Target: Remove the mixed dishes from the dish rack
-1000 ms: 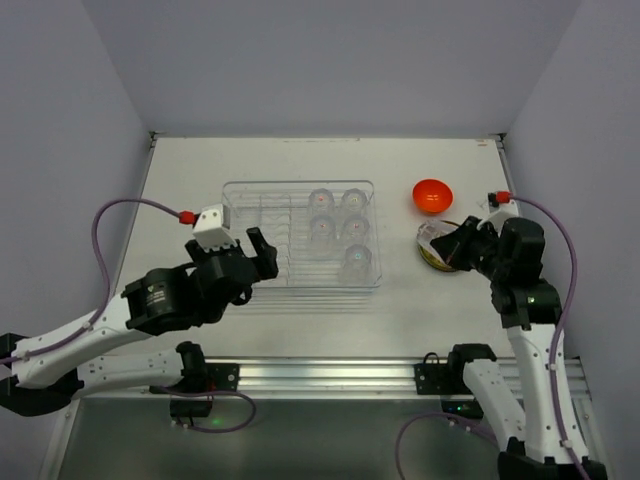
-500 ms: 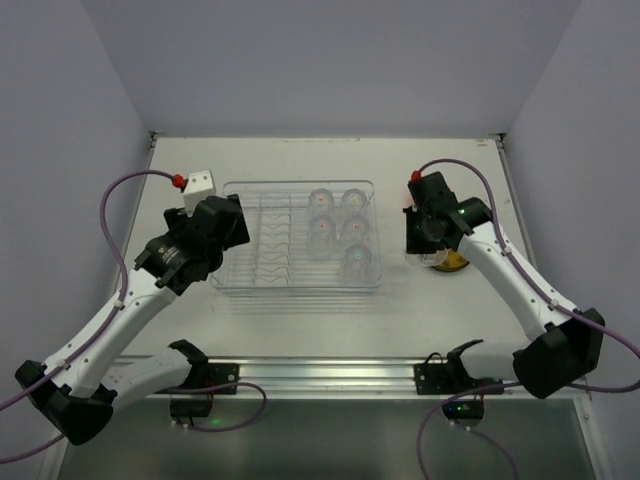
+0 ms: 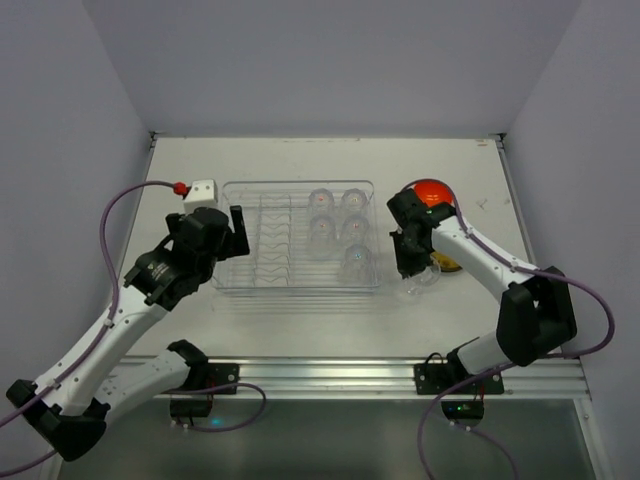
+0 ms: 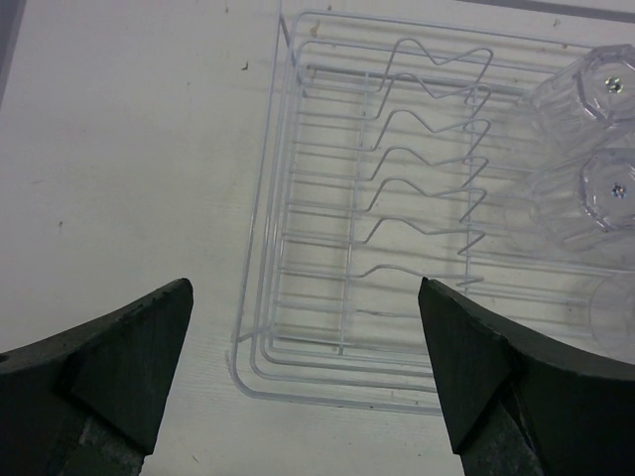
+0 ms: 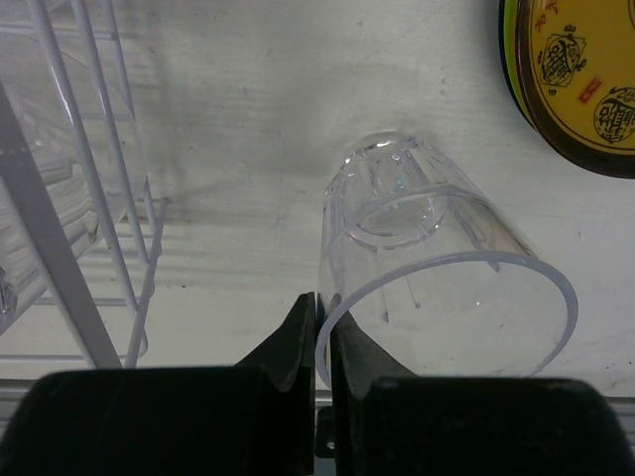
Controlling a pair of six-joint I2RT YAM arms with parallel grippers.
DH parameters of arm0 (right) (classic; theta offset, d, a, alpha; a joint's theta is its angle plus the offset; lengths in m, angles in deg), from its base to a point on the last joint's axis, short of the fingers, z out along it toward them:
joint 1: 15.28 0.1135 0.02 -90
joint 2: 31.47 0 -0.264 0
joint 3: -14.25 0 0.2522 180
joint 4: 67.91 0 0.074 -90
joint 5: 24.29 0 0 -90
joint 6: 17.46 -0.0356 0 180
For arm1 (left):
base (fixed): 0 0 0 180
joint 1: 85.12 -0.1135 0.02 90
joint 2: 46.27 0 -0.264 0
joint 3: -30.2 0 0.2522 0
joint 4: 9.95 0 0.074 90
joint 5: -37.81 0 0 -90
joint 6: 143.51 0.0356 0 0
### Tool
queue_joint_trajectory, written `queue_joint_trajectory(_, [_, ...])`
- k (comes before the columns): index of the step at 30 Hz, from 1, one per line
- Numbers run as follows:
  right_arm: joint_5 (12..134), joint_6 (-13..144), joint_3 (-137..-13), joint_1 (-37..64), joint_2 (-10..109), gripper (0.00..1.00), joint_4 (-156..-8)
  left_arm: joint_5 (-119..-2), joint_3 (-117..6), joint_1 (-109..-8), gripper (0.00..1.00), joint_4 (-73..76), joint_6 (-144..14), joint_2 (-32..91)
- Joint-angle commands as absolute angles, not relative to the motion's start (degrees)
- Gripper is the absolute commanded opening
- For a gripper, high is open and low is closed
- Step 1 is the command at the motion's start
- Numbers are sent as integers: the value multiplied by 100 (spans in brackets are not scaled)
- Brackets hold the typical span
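Clear, glossy ware is set against a matt, speckled table (image 4: 129,149).

The glass cup (image 5: 427,248) is seen as transparent and smooth, with fluted sides that catch the light. The dish rack (image 3: 272,262) is made of thin, pale, shiny rods; whether clear plastic or coated wire cannot be told. A glossy glaze is shown on the olive plate (image 5: 575,79) and a bright sheen on the orange bowl (image 3: 432,192). The fingers (image 4: 119,367) of the left gripper (image 4: 306,288) are finished in matt black, seemingly plastic.
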State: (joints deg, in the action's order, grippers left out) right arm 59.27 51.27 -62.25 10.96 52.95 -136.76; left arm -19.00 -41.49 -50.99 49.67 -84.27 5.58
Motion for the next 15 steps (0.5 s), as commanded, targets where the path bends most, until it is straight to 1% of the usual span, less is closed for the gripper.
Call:
queue_joint_trajectory(1, [5955,5242,-6218,1126,5325,2,-13441,-2256,-4130,-5137,100,4714,-8198,409])
queue_joint_trajectory(8, [6043,5242,-6130,1143,5440,8,-13291,-2661,-4069,-5128,100,4574,-8207,339])
queue_joint_trajectory(9, [6061,5242,-6112,1143,5440,10,-13265,-2678,-4051,-5128,100,4556,-8198,269])
queue_joint_trajectory(11, [6078,5233,-6069,1143,5457,12,-13238,-2749,-4051,-5128,100,4538,-8172,224])
queue_joint_trajectory(12, [6078,5242,-6060,1143,5457,20,-13221,-2766,-4060,-5128,100,4547,-8172,215])
queue_joint_trajectory(13, [6070,5233,-6051,1152,5449,25,-13212,-2775,-4060,-5137,100,4556,-8146,198])
queue_joint_trajectory(15, [6043,5207,-6033,1152,5335,40,-13220,-2758,-4051,-5137,100,4617,-8137,180])
